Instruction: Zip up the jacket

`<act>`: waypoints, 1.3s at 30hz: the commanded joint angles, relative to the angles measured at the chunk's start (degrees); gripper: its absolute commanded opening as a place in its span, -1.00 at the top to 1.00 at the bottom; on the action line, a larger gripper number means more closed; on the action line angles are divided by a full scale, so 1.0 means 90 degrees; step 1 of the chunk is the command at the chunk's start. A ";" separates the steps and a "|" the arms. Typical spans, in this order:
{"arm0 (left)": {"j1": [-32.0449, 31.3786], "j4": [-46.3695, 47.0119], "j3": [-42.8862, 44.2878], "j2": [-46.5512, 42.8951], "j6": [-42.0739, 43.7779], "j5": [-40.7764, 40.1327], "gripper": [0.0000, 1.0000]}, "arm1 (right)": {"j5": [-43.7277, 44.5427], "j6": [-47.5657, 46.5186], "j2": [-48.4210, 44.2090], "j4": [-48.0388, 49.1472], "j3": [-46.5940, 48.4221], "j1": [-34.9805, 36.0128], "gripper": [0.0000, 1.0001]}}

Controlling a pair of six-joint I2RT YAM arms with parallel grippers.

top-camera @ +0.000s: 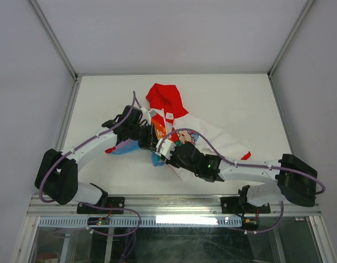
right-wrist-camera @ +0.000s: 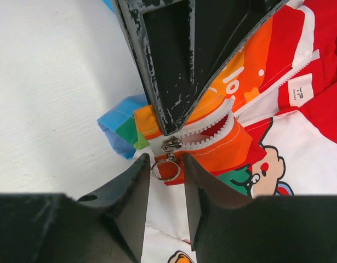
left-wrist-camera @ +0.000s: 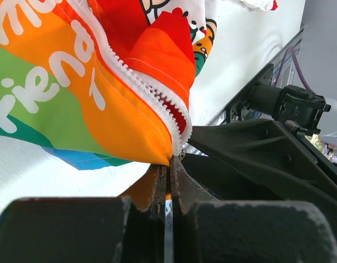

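Viewed from above: white table (top-camera: 239,98), walled by pale panels (top-camera: 168,33) and edged with grey aluminium struts (top-camera: 53,38). Fronted at the near edge by a slotted metal rail (top-camera: 173,204) and a slitted cable duct (top-camera: 64,222).

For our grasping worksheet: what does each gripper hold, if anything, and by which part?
The left gripper pinches the jacket at its bottom hem corner beside the zipper. The right gripper holds nothing; its jaws straddle the zipper pull ring.

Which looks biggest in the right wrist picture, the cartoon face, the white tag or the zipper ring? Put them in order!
1. cartoon face
2. white tag and zipper ring: they look about alike, so I won't rank them.
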 commanded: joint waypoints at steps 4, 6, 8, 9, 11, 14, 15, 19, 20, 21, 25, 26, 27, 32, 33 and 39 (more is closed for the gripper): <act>0.0034 0.0077 0.0132 -0.0061 -0.0041 0.0050 1.00 | -0.0013 0.0206 -0.0260 0.0045 0.0307 -0.0171 0.45; 0.0033 0.0044 0.0132 -0.0056 -0.0028 0.0051 1.00 | 0.0014 0.0192 -0.0316 0.0010 0.0293 -0.0230 0.48; 0.0032 0.0031 0.0118 -0.0076 -0.0017 0.0051 1.00 | -0.0011 0.0192 -0.0383 -0.0004 0.0261 -0.0290 0.51; 0.0032 0.0031 0.0125 -0.0078 -0.0017 0.0049 1.00 | -0.0020 0.0192 -0.0398 -0.0032 0.0263 -0.0315 0.51; 0.0040 0.0031 0.0124 -0.0080 -0.0016 0.0068 1.00 | -0.0034 0.0194 -0.0396 -0.0106 0.0262 -0.0345 0.57; 0.0032 0.0033 0.0116 -0.0088 -0.0007 0.0076 1.00 | -0.0097 0.0224 -0.0410 -0.0140 0.0242 -0.0390 0.64; 0.0032 0.0036 0.0106 -0.0083 -0.0007 0.0080 1.00 | -0.0103 0.0247 -0.0411 -0.0143 0.0241 -0.0406 0.66; 0.0037 0.0031 0.0101 -0.0100 -0.0016 0.0084 1.00 | -0.0306 0.0260 -0.0354 -0.0181 0.0259 -0.0448 0.71; 0.0037 0.0029 0.0110 -0.0096 -0.0022 0.0081 1.00 | -0.0405 0.0260 -0.0359 -0.0186 0.0264 -0.0451 0.69; 0.0033 0.0031 0.0113 -0.0094 -0.0031 0.0080 1.00 | -0.0535 0.0260 -0.0390 -0.0189 0.0257 -0.0457 0.66; 0.0032 0.0031 0.0118 -0.0085 -0.0055 0.0071 1.00 | -0.0902 0.0111 -0.0655 -0.0206 0.0022 -0.0443 0.28; 0.0035 0.0031 0.0120 -0.0077 -0.0056 0.0071 1.00 | -0.0925 0.0105 -0.0705 -0.0165 -0.0055 -0.0441 0.18; 0.0029 0.0031 0.0131 -0.0068 -0.0055 0.0066 1.00 | -0.0920 0.0135 -0.0737 -0.0101 -0.0140 -0.0434 0.08; 0.0031 0.0031 0.0132 -0.0057 -0.0073 0.0042 1.00 | -0.0600 0.0334 -0.0613 0.0275 -0.0246 -0.0281 -0.16; 0.0025 0.0026 0.0128 -0.0060 -0.0080 0.0043 1.00 | -0.0511 0.0359 -0.0519 0.0316 -0.0222 -0.0234 -0.19; 0.0034 0.0031 0.0132 -0.0071 -0.0095 0.0041 1.00 | 0.0338 0.0463 -0.0136 0.0812 -0.0195 0.0002 -0.20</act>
